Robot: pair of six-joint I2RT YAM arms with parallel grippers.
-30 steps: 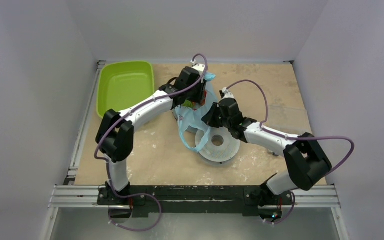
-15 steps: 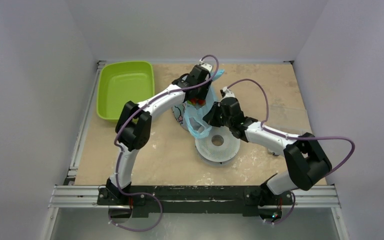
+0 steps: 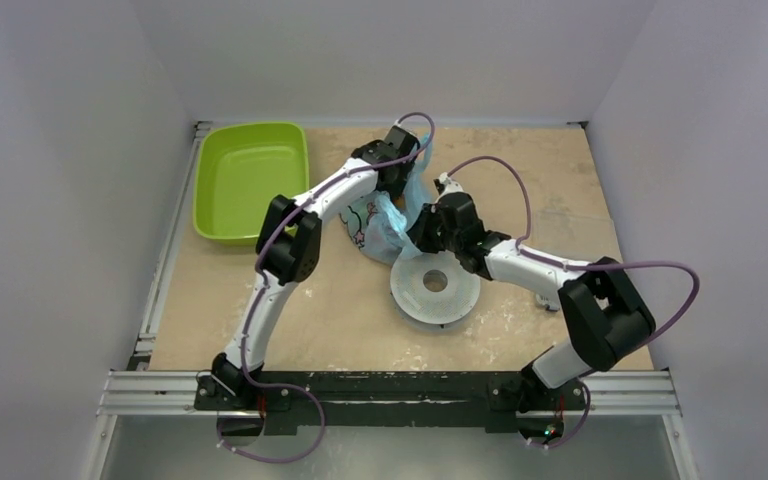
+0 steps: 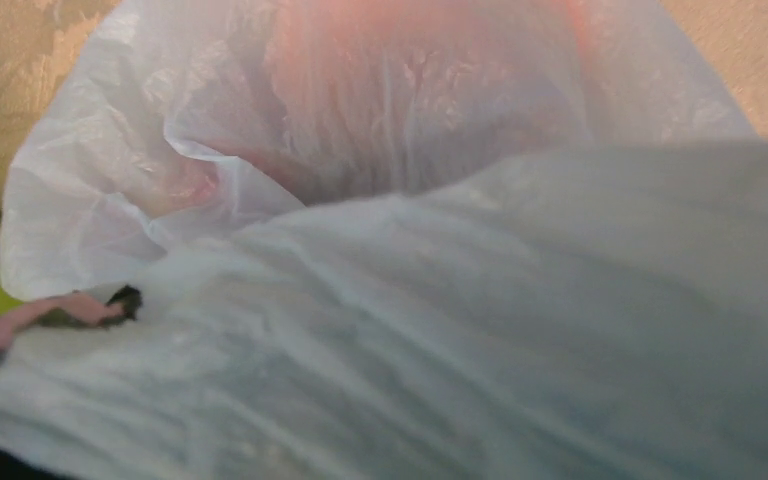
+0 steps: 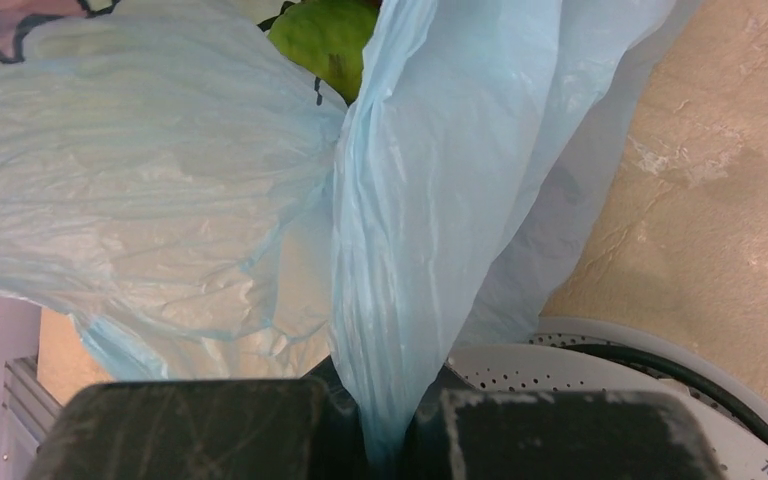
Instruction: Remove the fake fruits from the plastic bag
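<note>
Top external: left arm point(image 3: 325, 195) and right arm point(image 3: 520, 265) bend inward over the table point(image 3: 290, 320), meeting at the plastic bag point(image 3: 378, 226).
Right gripper point(image 5: 392, 425) pinches a bag fold tight; left gripper point(image 3: 400, 165) hangs over it (jaws hidden, cannot tell their spread); green fake fruit point(image 5: 325, 40) sits inside.

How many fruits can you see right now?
2. A green fruit peeks out between the bag's folds in the right wrist view; a reddish one shows through the plastic in the left wrist view. Others may be hidden inside.
</note>
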